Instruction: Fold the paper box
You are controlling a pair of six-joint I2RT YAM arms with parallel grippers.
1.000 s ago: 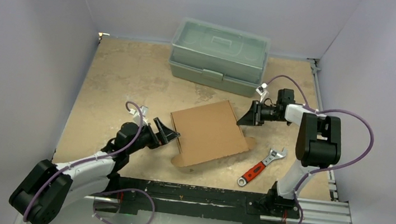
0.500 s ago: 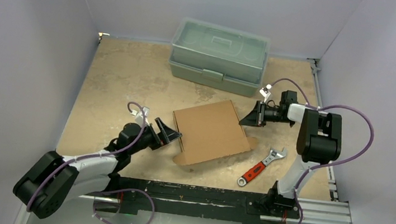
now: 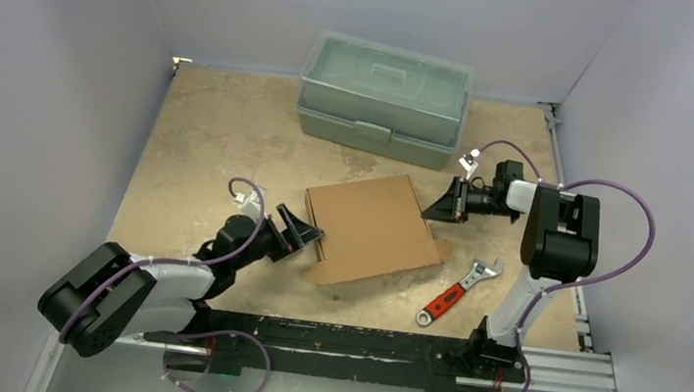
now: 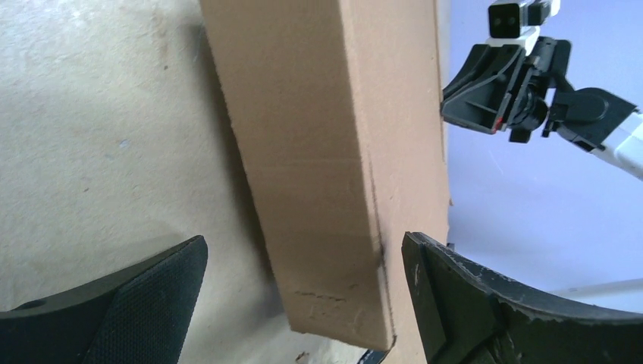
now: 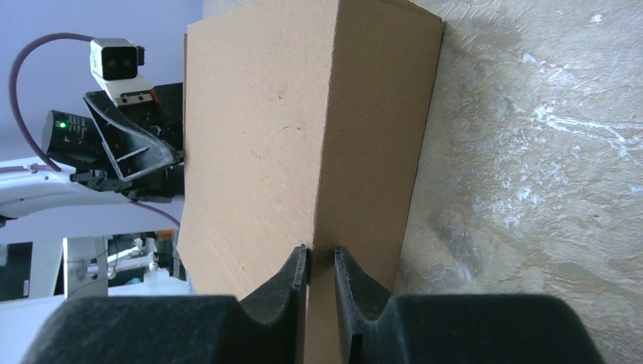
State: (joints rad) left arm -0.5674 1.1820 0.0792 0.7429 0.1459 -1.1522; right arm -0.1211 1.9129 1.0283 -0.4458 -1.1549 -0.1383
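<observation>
Cardboard sat near the middle of the table (image 3: 202, 130): the paper box (image 3: 371, 228), plain brown and partly folded, with a broad top panel and a side wall turned down along each of the edges I faced. My left gripper (image 3: 305, 237) lay low at the box's near-left end with its fingers (image 4: 129, 303) spread wide apart and the end of one side wall standing between them. One pad was well clear of the cardboard and the other just beside it, and I could not tell whether that one touched. My right gripper (image 3: 439, 209) reached in from the opposite side, at about the middle of the box's right edge. Its fingers (image 5: 292, 284) were pinched on the creased ridge where the top panel met the side wall, the cardboard clamped between the two tips. Behind the box, close to the back wall, stood a grey-green toolbox (image 3: 384, 97) with its lid down, apart from the box. A wrench (image 3: 455, 292) with a red handle lay on the table off the box's near-right corner, not touching it.
</observation>
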